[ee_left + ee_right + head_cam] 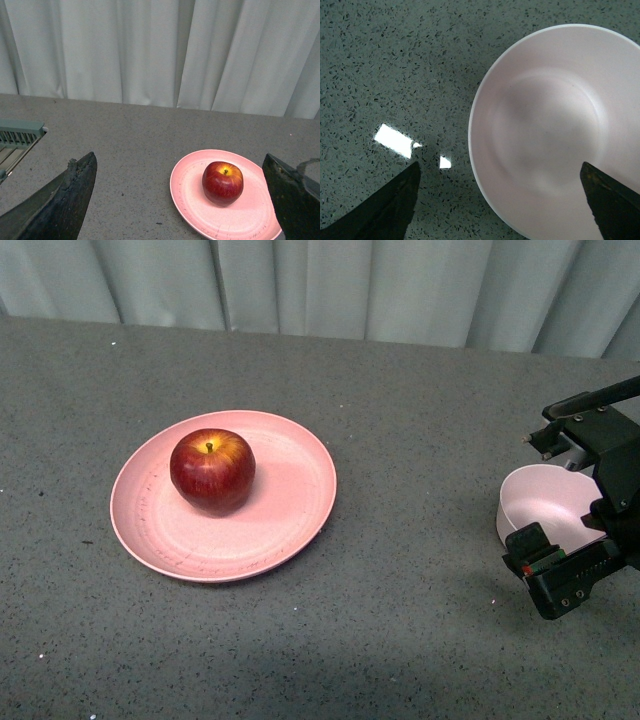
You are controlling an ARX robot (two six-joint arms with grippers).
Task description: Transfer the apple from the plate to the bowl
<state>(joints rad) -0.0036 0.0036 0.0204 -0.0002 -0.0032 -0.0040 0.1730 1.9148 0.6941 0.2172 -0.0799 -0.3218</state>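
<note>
Grasping the apple [212,471], which sits near the middle of the plate [290,510], likely calls for the left gripper [178,157], its fingers wide apart and short of the fruit, to straddle the widest part and close gently, since glossy skin can slip. Further right, the right gripper [499,172] hangs above the empty bowl [545,502], fingers spread. The count is one apple, one plate, one bowl and two grippers.

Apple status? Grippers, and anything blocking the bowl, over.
Left gripper open, empty, facing the apple. Right gripper open, over the bowl. Apple sits on the plate. Bowl empty; that gripper blocks the drop.
</note>
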